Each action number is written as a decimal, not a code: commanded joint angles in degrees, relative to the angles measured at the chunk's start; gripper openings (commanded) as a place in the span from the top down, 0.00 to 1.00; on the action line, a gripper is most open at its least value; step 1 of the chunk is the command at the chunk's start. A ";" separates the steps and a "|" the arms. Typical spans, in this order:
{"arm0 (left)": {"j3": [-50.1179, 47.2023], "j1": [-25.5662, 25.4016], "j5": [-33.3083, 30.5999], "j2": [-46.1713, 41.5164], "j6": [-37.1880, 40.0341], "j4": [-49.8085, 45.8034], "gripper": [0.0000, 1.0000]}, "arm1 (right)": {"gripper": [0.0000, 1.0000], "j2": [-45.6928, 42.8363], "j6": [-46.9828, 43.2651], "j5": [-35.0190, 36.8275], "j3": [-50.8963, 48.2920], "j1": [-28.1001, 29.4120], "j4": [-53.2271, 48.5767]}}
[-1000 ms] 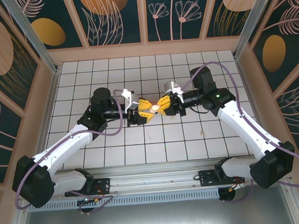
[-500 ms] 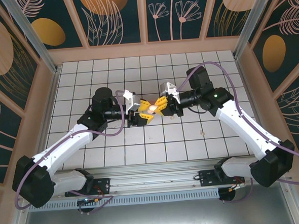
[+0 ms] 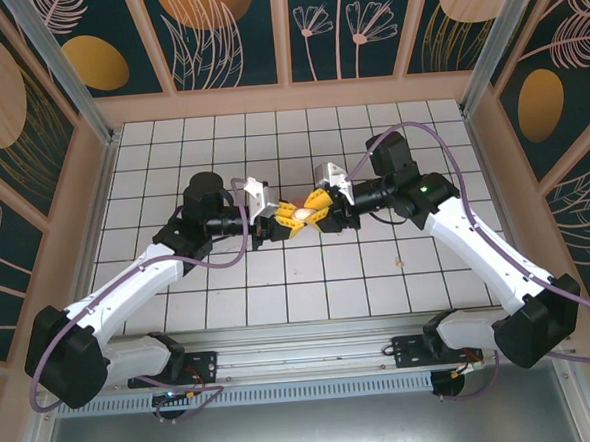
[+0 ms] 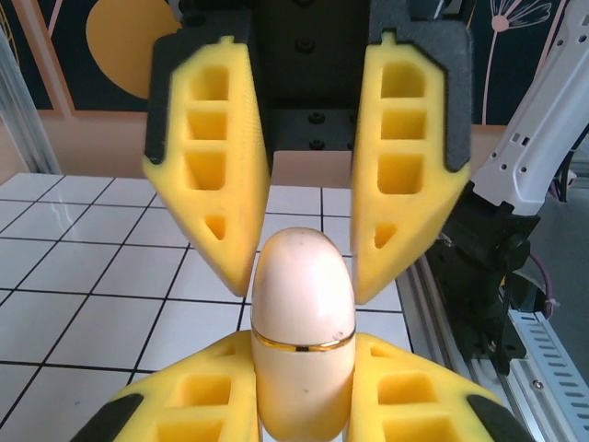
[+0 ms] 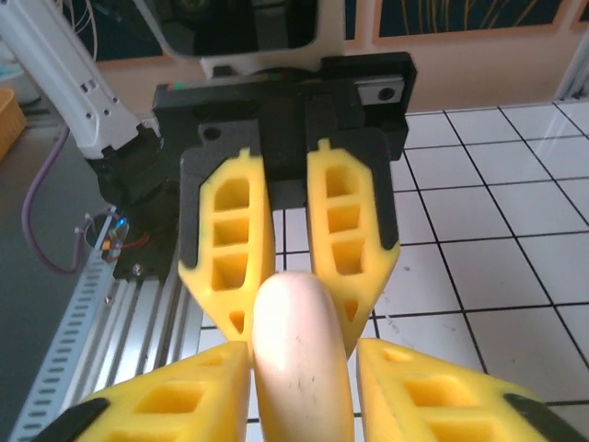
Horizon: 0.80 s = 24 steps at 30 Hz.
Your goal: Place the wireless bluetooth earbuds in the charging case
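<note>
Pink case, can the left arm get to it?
Probably yes: the left gripper has a finger on each side of the case, and nothing blocks it. The right gripper flanks its other end.

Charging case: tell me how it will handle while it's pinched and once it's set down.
Probably slippery: the charging case is a smooth, glossy, rounded shell, so it could squirt out of the left gripper. Likely stiff: its outline shows no denting between the fingers. Set down on the tiles, its domed end might let it rock or roll.
</note>
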 commanded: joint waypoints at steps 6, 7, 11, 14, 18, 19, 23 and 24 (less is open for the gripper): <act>0.05 -0.28 0.51 -1.14 0.92 0.56 0.85 | 0.55 -1.41 3.68 1.87 -1.86 -2.13 5.41; -0.11 -0.28 0.51 -1.30 0.77 0.95 0.85 | 0.56 -1.39 4.22 1.94 -2.16 -2.61 6.13; -0.67 -0.27 0.60 -2.02 0.35 1.54 0.85 | 0.55 -1.62 6.25 2.49 -2.89 -4.16 8.31; -0.93 -0.24 0.38 -2.19 0.35 1.36 0.86 | 0.55 -2.00 7.12 1.89 -3.33 -4.94 9.72; -1.28 -0.25 0.25 -2.28 0.45 1.35 0.85 | 0.55 -2.55 8.81 2.74 -3.95 -5.63 11.73; -1.28 -0.26 0.31 -2.32 0.48 1.45 0.85 | 0.55 -2.64 9.34 3.77 -4.17 -5.71 12.17; -1.77 -0.24 0.09 -2.69 0.21 2.39 0.85 | 0.55 -2.77 9.87 4.36 -4.31 -5.98 12.18; -1.93 -0.26 -0.13 -2.73 -0.02 2.72 0.85 | 0.55 -2.92 10.27 4.00 -4.32 -6.06 12.31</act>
